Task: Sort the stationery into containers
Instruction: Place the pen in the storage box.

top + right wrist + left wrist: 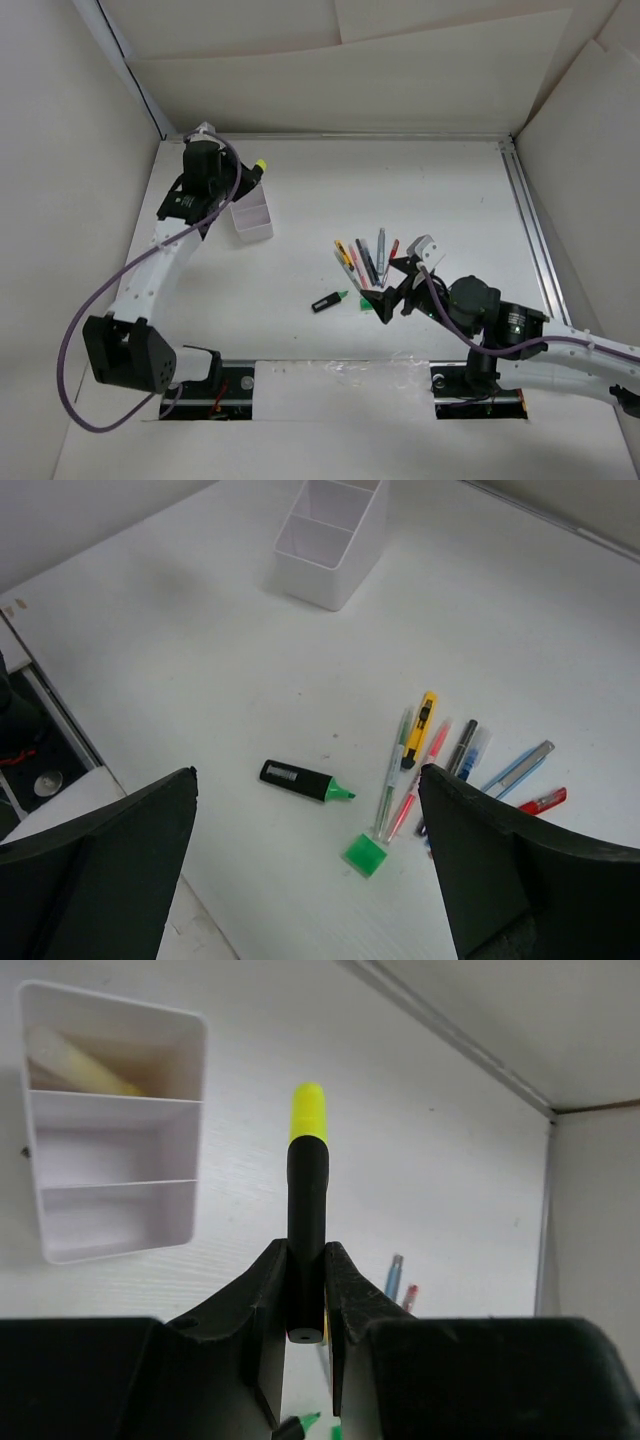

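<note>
Judging from how things lie, the sorting looks barely begun. Nearest the bases, the right gripper (403,275) hovers with fingers spread wide over the pens (440,760), a green-tipped highlighter (300,780) and a green cap (365,853), all loose. Farther off, the left gripper (305,1260) pinches a yellow-tipped highlighter (307,1190) near the white box (200,1130) — one compartment holds something pale yellow. The table (400,190) is plain white, with a metal rail (530,230) and pale walls (350,90).

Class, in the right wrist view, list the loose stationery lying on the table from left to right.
Stubby black highlighter with green tip → small green square cap → yellow utility knife → short red pen.
</note>
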Motion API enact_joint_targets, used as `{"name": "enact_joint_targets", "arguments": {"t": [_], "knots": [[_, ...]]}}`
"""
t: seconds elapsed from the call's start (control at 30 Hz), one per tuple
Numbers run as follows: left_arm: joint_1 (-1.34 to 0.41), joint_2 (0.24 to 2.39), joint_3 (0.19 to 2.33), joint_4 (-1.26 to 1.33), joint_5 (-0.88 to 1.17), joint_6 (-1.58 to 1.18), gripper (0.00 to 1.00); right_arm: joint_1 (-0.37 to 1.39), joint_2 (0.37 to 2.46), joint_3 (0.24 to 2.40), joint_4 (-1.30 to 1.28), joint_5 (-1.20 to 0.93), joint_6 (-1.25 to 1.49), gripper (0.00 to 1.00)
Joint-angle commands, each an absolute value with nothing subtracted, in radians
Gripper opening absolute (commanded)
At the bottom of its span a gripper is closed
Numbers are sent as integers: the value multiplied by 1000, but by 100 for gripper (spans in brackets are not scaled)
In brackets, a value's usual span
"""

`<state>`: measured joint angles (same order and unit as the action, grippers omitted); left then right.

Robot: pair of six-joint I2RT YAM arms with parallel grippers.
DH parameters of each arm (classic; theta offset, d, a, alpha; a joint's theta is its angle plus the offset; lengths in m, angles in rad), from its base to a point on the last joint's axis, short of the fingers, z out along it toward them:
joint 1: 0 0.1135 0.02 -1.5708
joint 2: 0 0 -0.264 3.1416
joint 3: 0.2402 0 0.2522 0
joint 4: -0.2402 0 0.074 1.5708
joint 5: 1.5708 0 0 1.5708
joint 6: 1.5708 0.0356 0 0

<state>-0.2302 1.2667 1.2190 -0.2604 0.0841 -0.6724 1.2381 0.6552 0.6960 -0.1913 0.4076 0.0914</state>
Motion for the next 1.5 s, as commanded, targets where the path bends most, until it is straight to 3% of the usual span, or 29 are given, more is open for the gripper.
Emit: {"name": "enact_joint_targets", "arguments": {"t": [0.0, 0.4, 1.47], "knots": [[-166, 1290, 1284, -267, 160, -644, 0, 1238, 618, 670, -186, 411, 123, 96], [-110, 1552, 1491, -402, 135, -623, 0, 1238, 540, 612, -175, 354, 141, 97], [-71, 1700, 1558, -463, 84, -594, 0, 1238, 560, 603, -147, 308, 123, 98]]}}
